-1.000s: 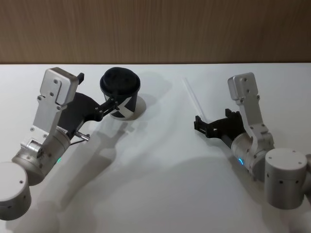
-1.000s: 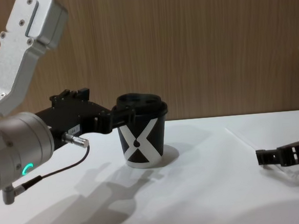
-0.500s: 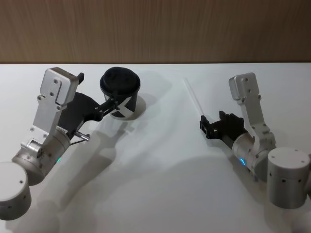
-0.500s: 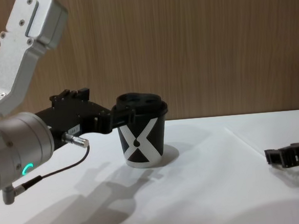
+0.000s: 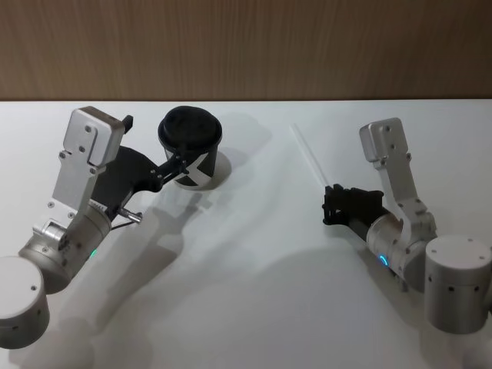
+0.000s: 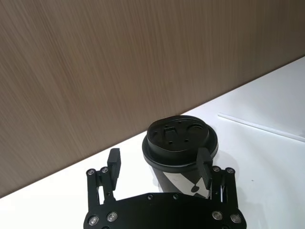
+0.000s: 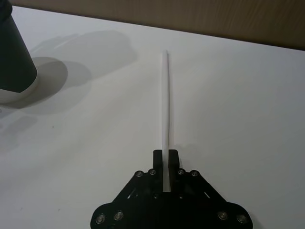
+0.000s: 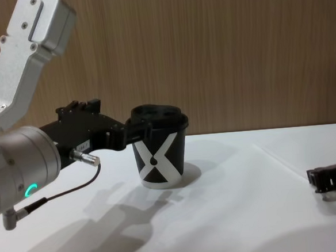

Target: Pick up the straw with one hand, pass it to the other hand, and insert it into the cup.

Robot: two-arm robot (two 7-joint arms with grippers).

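The cup [image 5: 190, 139] is black with a white X and a black lid, and it stands upright on the white table at the back left. My left gripper [image 5: 156, 140] is open at lid height. One of its fingers [image 6: 204, 163] is against the cup's [image 6: 180, 142] near side, the other off to the side. The thin white straw [image 5: 310, 159] lies flat on the table at the right. My right gripper [image 7: 165, 160] is shut on the straw's [image 7: 165, 105] near end, low over the table. In the chest view the cup [image 8: 159, 151] faces me and the right gripper [image 8: 319, 179] enters at the right edge.
A wood-panel wall [image 5: 246, 46] runs behind the table's far edge. A thin black cable with a metal plug [image 8: 84, 158] hangs under my left wrist. Open white tabletop [image 5: 254, 254] lies between the two arms.
My right gripper has drawn back a little toward me along the straw, and its fingers have gone from spread to shut on the near end. The left arm and cup stayed put.
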